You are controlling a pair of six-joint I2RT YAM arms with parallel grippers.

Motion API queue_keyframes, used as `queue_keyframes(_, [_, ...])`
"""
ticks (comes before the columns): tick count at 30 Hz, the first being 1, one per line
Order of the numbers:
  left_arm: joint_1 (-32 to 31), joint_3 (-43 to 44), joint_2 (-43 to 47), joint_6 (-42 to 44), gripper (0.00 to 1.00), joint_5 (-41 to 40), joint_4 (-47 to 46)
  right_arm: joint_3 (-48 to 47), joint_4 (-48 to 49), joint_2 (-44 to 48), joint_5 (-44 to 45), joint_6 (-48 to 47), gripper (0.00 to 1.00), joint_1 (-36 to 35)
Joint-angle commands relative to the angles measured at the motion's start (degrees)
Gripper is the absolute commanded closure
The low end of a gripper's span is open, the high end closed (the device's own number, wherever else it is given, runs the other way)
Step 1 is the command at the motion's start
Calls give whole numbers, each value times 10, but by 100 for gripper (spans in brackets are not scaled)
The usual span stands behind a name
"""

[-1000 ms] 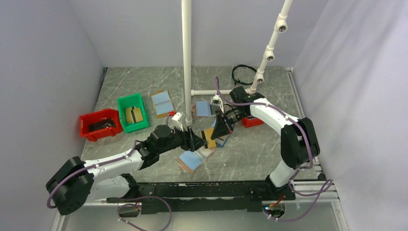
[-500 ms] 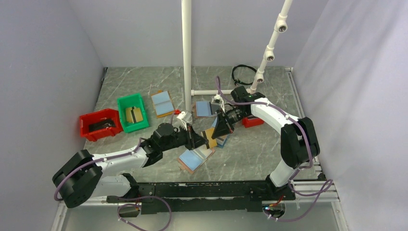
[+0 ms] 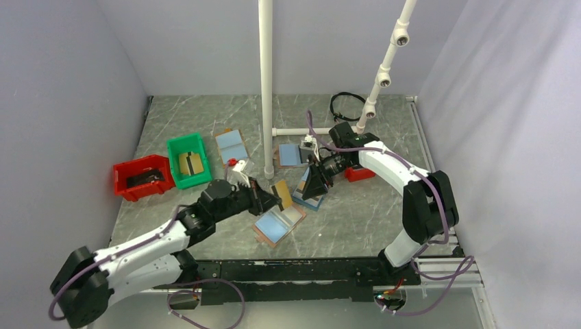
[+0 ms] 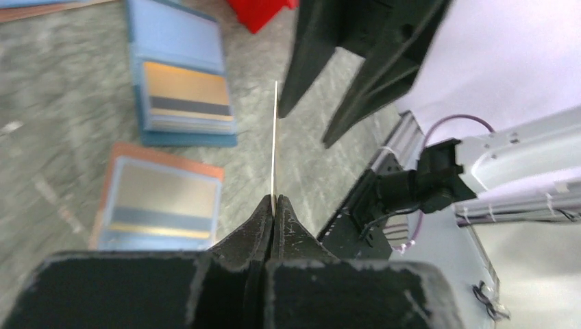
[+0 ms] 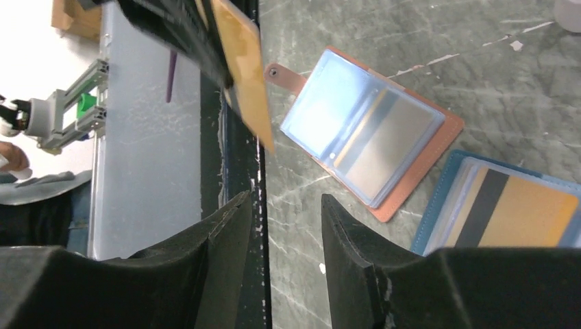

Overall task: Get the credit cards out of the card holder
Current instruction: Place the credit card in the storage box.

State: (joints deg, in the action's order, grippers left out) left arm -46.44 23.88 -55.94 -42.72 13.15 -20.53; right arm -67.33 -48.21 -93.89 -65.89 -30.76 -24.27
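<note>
Left gripper (image 4: 274, 205) drew the gold card (image 3: 281, 193) away from right gripper (image 5: 284, 205), beside pole (image 3: 265, 103).

Glossy plastic card holder (image 5: 373, 137), marbled table (image 5: 411, 41)

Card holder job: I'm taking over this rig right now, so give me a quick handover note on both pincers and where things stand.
The left pincer is shut on a gold card, held up clear of any holder.
The right pincer is open and empty.
The card holder lies open on the table, with a grey card in one sleeve.
Done: the gold card is in hand.
Left: probably set the gold card aside, then pull the grey card out of the card holder.
</note>
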Motion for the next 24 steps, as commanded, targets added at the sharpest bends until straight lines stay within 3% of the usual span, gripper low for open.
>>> queue_keyframes(1, [17,20,84,-9,100,-122,229,8,50,41,41,31,55,-1])
queue_keyframes(5, [64,50,138,-22,100,-194,390,5,46,37,45,30,55,-1])
queue_keyframes(11, [174,98,155,13,100,-266,497,7,50,39,48,32,55,-1])
queue_keyframes(18, [299,146,99,98,100,-267,467,7,49,39,46,32,55,0])
queue_keyframes(24, [429,165,31,116,100,-184,381,8,49,43,44,33,55,0])
